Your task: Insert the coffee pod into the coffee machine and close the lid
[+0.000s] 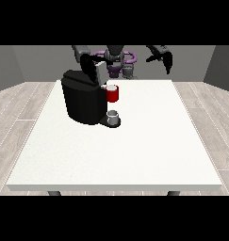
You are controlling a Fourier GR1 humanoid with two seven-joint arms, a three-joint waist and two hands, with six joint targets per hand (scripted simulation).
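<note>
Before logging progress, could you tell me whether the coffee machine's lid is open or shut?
Open: the lid stands raised above the coffee machine, not yet closed.

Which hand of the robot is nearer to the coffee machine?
The right hand, at the view's left: it is just above the coffee machine. The hand at the view's right hangs far off, beyond the table's back edge.
</note>
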